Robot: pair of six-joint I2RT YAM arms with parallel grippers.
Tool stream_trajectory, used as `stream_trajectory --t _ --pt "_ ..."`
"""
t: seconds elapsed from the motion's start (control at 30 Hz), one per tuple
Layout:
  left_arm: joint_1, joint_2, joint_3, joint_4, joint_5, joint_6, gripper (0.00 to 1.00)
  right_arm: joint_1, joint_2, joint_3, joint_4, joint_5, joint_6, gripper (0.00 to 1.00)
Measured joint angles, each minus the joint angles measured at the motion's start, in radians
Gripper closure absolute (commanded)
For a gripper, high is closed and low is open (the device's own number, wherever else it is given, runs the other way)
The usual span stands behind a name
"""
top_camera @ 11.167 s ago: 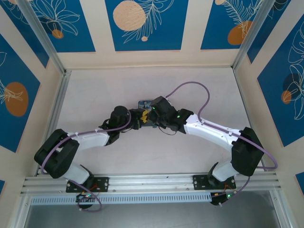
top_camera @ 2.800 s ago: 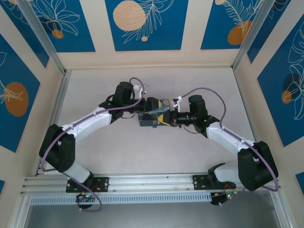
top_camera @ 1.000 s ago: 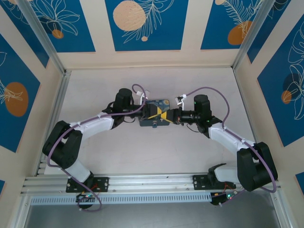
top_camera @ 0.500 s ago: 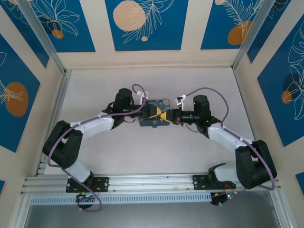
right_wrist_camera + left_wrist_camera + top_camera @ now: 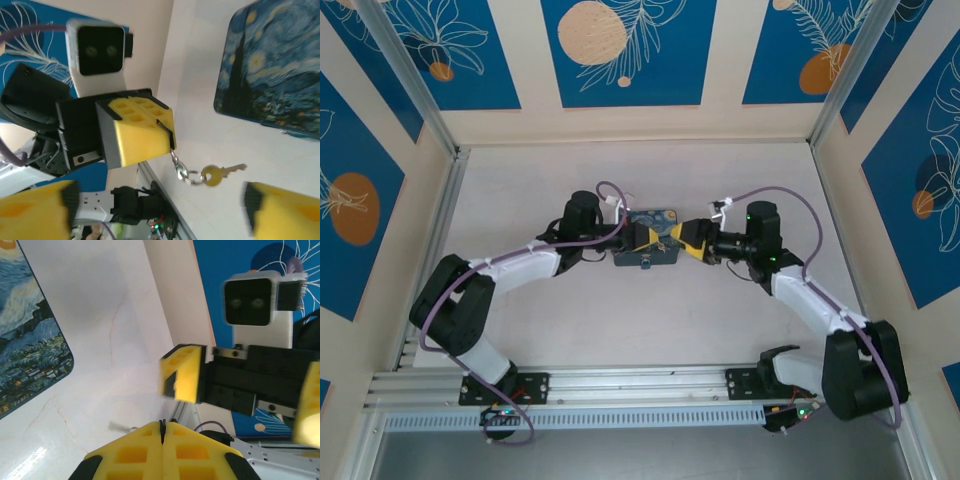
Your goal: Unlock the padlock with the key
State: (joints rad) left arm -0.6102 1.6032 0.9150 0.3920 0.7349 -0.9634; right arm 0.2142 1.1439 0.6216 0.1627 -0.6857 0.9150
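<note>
Over the white table (image 5: 570, 320), the right gripper (image 5: 692, 241), clamped a second ago, now gapes wide and has backed off rightward. The left gripper (image 5: 167, 136) pinches the clasp on the ring of the key (image 5: 222, 173), which hangs near the painted box (image 5: 272, 65). Both arms bend inward, elbows out.

Left arm, white shells with black joints (image 5: 515, 268): base at near left, elbow swung wide left, forearm reaching inward toward table middle. Left gripper, black body with yellow honeycomb foam pads (image 5: 638, 237): pads pressed flat together, seam hairline thin, pinching clasp on ring of small golden metal key (image 5: 220, 173). Right arm, same white-and-black build (image 5: 810, 300): base at near right, elbow out right, forearm angled inward. Right gripper, matching yellow pads (image 5: 692, 241): jaws spread wide. Both grippers roughly level, facing tip to tip, near but apart.
</note>
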Motion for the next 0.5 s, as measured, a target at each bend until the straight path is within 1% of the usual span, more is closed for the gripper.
stream_trajectory --t 0.07,0.17,0.27,0.4,0.43,0.5 --pt "0.000 -0.008 0.000 -0.003 -0.021 0.000 1.00 -0.018 -0.044 0.014 -0.085 0.040 -0.026 0.00" --pt "0.000 -0.025 0.000 -0.003 -0.060 0.000 1.00 -0.013 -0.082 0.066 -0.242 0.156 -0.074 0.00" --pt "0.000 -0.044 -0.003 -0.001 -0.103 -0.001 1.00 -0.015 -0.122 0.076 -0.322 0.270 -0.084 0.00" --pt "0.000 -0.071 -0.018 0.021 -0.167 -0.017 1.00 -0.030 -0.186 0.008 -0.311 0.371 -0.044 0.00" --pt "0.000 -0.077 -0.023 0.028 -0.182 -0.025 1.00 -0.032 -0.192 -0.005 -0.297 0.375 -0.033 0.02" --pt "-0.001 -0.092 -0.034 0.040 -0.215 -0.037 1.00 -0.034 -0.194 -0.047 -0.229 0.375 -0.003 0.09"
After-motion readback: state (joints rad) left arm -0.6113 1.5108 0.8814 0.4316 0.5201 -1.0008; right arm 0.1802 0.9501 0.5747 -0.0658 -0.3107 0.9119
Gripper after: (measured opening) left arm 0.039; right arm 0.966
